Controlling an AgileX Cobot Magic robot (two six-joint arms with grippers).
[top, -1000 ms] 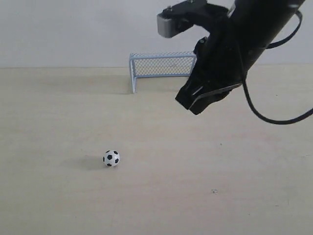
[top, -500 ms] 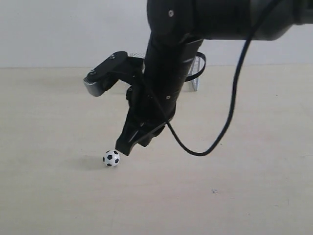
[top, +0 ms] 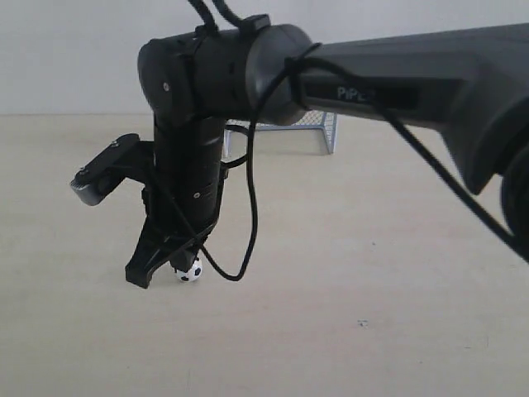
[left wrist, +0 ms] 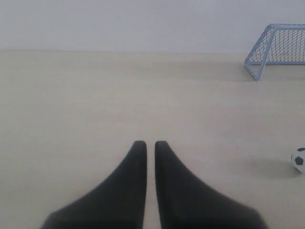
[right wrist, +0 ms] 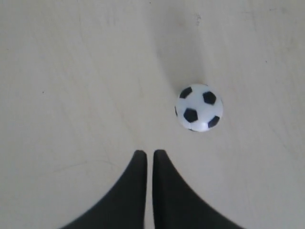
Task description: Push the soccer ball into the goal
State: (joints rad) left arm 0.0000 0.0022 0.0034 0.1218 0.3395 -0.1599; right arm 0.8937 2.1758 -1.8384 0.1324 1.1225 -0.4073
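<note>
The soccer ball (top: 191,271) is tiny, white with black patches, and lies on the pale table; my right arm partly covers it in the exterior view. My right gripper (top: 145,275) has reached across to the left side and hangs low beside the ball, fingers shut and holding nothing. In the right wrist view the ball (right wrist: 198,107) lies just ahead of the shut tips (right wrist: 146,152) and off to one side, apart from them. The light-blue goal (top: 296,121) stands at the back, half hidden by the arm. In the left wrist view, my left gripper (left wrist: 147,142) is shut and empty, with the ball (left wrist: 299,160) and goal (left wrist: 279,45) off to one side.
The right arm's black body and its looping cable (top: 248,207) fill the upper middle of the exterior view. A white wall (top: 66,50) rises behind the table. Bare tabletop (top: 372,273) stretches between the ball and the goal.
My right arm has swung from in front of the goal leftward and down until its shut fingers hang beside the ball. The ball has stayed in place.
</note>
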